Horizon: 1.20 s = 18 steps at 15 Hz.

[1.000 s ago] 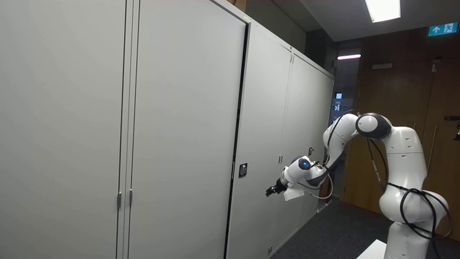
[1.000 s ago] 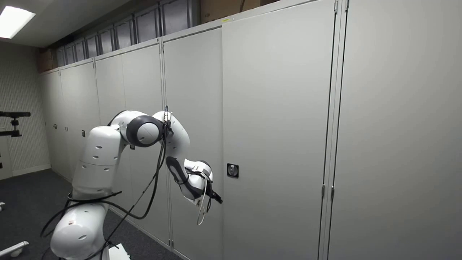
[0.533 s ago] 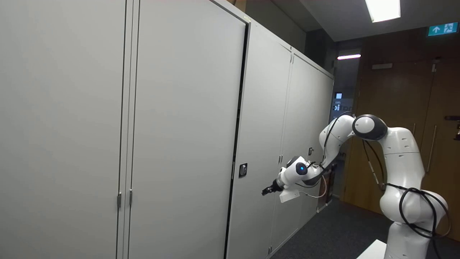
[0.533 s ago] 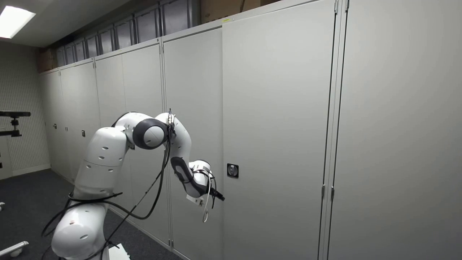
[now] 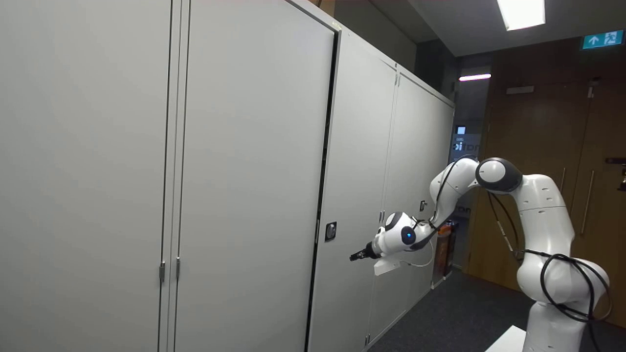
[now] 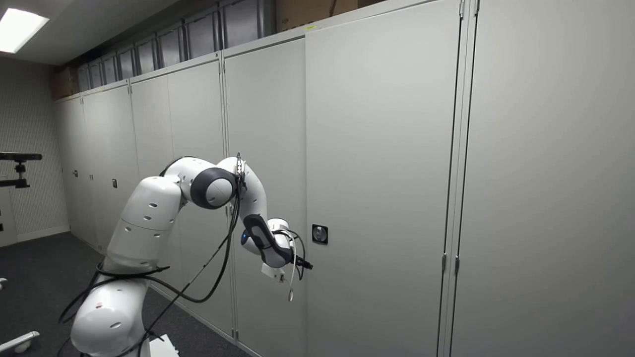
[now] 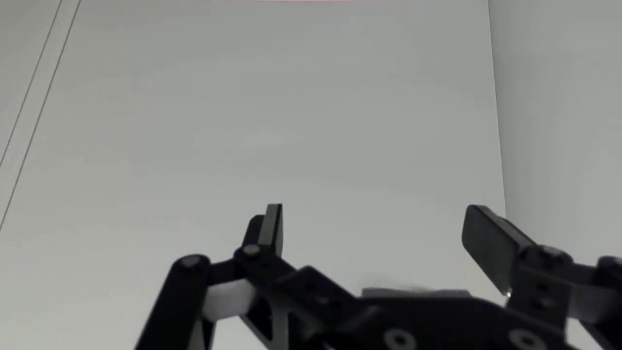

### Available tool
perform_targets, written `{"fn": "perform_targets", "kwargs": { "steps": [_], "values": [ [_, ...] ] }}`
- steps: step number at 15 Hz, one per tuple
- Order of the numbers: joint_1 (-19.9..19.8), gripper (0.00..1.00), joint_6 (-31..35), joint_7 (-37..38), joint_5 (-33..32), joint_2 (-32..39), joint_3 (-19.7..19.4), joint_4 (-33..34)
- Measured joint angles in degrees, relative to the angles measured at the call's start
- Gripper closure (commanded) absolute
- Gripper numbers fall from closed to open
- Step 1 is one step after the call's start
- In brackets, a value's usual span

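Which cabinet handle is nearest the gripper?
The round handle near the left edge of the wide door; in both exterior views the open gripper hangs a little below it. The other visible handles sit on doors farther off.

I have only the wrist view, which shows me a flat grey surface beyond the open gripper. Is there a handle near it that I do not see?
Observer: Yes. In both exterior views a handle on the door appears higher than the gripper.
Operator: And what is under the wrist?
Observer: A white box, seen in both exterior views.
Operator: Does anything stand on top of the cabinets?
Observer: Yes, a row of grey bins, in an exterior view.
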Motion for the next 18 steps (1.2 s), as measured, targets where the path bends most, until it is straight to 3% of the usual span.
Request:
{"fn": "perform_targets", "kwargs": {
  "steps": [7,13,18],
  "values": [
    [0.01,0.0,-5.95,6.71,-8.14,1.59,1.53,1.72],
    [7.57,0.0,-10.25,14.59,-14.13,1.54,-4.44,2.99],
    [12.69,0.0,-12.78,15.38,-13.94,1.16,-7.33,4.51]
  ]
}}
